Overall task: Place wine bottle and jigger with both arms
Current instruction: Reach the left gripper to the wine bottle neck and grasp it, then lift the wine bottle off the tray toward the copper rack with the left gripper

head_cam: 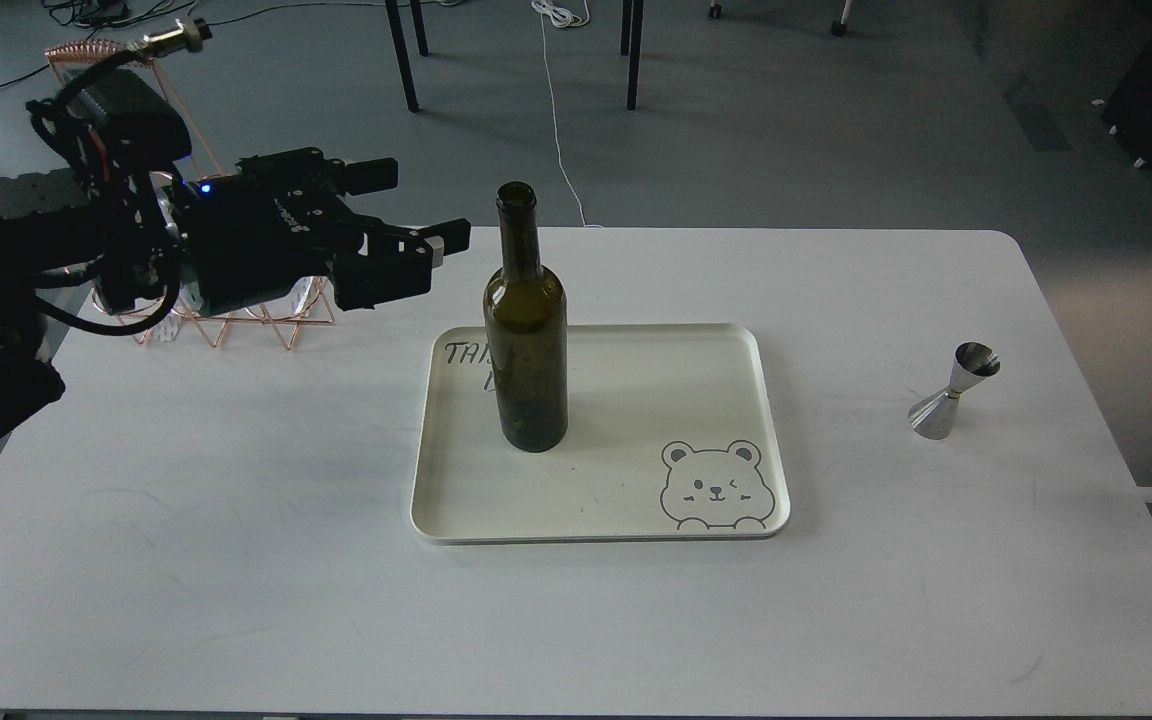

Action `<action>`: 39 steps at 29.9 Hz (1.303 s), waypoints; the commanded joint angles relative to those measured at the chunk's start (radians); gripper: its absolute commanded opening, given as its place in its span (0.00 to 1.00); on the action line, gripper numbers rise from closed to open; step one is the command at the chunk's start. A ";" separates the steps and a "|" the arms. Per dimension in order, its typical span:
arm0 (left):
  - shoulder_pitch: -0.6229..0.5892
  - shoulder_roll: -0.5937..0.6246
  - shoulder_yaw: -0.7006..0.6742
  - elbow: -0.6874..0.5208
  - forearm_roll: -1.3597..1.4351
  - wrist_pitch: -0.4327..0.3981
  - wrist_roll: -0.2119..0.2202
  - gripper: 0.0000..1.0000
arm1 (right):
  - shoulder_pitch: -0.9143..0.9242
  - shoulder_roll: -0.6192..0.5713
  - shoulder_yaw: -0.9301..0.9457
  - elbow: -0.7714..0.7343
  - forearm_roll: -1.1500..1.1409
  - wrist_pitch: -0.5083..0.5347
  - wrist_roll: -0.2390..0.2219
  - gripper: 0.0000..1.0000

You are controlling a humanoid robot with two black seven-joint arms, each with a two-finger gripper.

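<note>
Head view: one gripper shows, the left gripper (416,215), at the far end of the single black arm (56,250) that enters from the left edge. Its two fingers are spread apart with nothing between them, one finger higher and farther back, the other lower and reaching toward the right. It hangs above the white table (236,560), just left of the bottle's neck and not touching it. The right gripper is out of sight.

One wine bottle (526,345) stands upright on the left part of the one cream tray (726,430), its long axis vertical and its open mouth pointing straight up. A printed bear face sits at the tray's near right corner.

One jigger (952,392) stands on the bare table well to the right of the tray, apart from it, its axis tilted slightly from vertical with one cone opening upward.

Behind the gripper, one copper wire rack (236,325) rests on the table's far left.
</note>
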 commanded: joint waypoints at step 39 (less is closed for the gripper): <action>-0.012 -0.201 0.030 0.106 0.064 0.069 0.058 0.18 | 0.003 -0.008 -0.003 0.001 -0.001 0.000 0.000 0.95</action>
